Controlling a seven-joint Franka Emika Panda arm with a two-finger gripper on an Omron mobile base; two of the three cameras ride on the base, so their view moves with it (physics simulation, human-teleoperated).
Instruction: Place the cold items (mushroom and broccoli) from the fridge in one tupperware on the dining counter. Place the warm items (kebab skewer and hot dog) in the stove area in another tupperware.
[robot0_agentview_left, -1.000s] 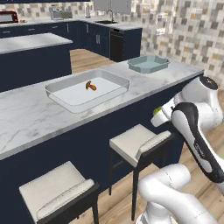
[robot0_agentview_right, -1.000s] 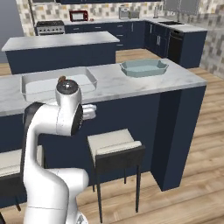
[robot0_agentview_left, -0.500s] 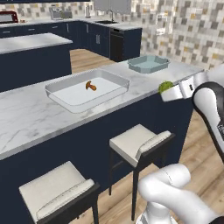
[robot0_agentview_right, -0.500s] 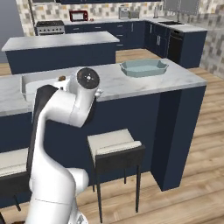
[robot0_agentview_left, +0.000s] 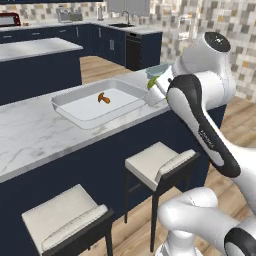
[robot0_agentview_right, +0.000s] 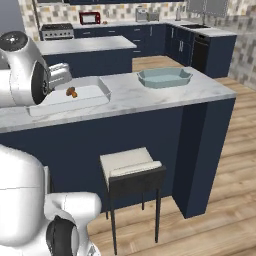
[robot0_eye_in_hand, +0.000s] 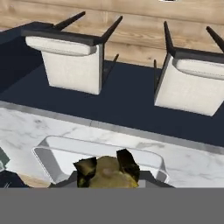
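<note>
The broccoli (robot0_eye_in_hand: 106, 176) sits between my two dark fingertips (robot0_eye_in_hand: 128, 160), and my gripper (robot0_eye_in_hand: 108, 168) is shut on it. Seen from the left base, the gripper (robot0_agentview_left: 155, 83) appears at the right end of the clear tupperware (robot0_agentview_left: 75, 111), a green bit of broccoli (robot0_agentview_left: 151, 82) showing at its tip. The brown mushroom (robot0_agentview_left: 103, 98) lies inside that tupperware, also seen as the mushroom (robot0_agentview_right: 72, 91) from the right base. Directly below the hand is the floor in front of the counter. A second, blue tupperware (robot0_agentview_right: 165, 77) stands further right on the dining counter (robot0_agentview_right: 125, 97).
Two white-cushioned stools (robot0_agentview_left: 156, 162) (robot0_agentview_left: 61, 217) stand under the counter's near edge. Behind the counter is a dark blue island (robot0_agentview_left: 35, 50). A stove (robot0_agentview_right: 53, 30) and a microwave (robot0_agentview_right: 88, 18) line the back wall. My white forearm (robot0_agentview_left: 200, 115) rises at the right.
The arm has swung up from below the counter's right edge and above counter height, still in front of the counter, carrying the broccoli toward the clear tupperware. The mushroom has not moved.
</note>
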